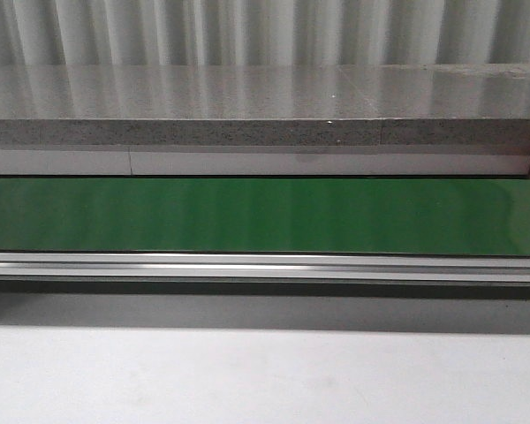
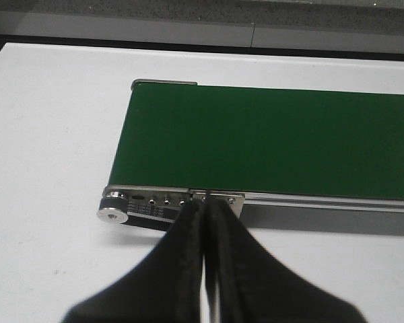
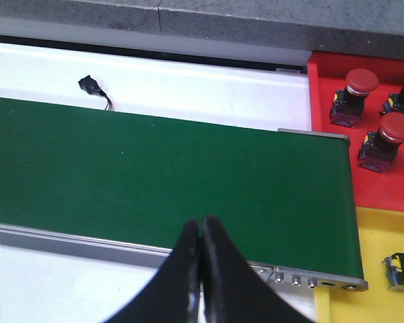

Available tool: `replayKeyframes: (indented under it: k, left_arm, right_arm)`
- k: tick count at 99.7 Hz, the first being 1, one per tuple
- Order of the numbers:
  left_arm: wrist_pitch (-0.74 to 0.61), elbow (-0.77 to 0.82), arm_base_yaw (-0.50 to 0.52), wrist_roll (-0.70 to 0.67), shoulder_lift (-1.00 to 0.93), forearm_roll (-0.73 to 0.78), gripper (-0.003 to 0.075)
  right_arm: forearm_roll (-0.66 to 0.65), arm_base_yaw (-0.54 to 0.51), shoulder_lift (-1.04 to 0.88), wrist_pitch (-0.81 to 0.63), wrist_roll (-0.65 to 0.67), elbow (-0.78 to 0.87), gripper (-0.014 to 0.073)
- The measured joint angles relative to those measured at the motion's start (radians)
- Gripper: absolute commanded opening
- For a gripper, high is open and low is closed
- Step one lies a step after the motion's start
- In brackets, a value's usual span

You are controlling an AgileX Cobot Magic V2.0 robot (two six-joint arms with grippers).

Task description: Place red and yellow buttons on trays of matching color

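Observation:
In the right wrist view a red tray holds three red buttons, among them one and another. Beside it lies a yellow tray with one button body at the frame edge; its cap colour does not show. My right gripper is shut and empty, over the near edge of the green belt. My left gripper is shut and empty, above the rail at the belt's other end. No button lies on the belt. Neither gripper shows in the front view.
The conveyor's aluminium rail runs across the front view, with white table before it. A grey stone ledge stands behind. A small black connector with wires lies on the table beyond the belt. A roller end sticks out.

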Motion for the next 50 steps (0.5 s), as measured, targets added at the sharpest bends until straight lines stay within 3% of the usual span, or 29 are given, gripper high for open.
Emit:
replayKeyframes:
  k: [25, 50]
  left_arm:
    - [0.000, 0.000, 0.000, 0.000, 0.000, 0.000, -0.0019]
    - [0.000, 0.000, 0.000, 0.000, 0.000, 0.000, -0.0019]
  right_arm:
    - [0.000, 0.000, -0.010, -0.033, 0.000, 0.011, -0.0066]
    - [0.000, 0.000, -0.179, -0.337, 0.004, 0.220, -0.0066]
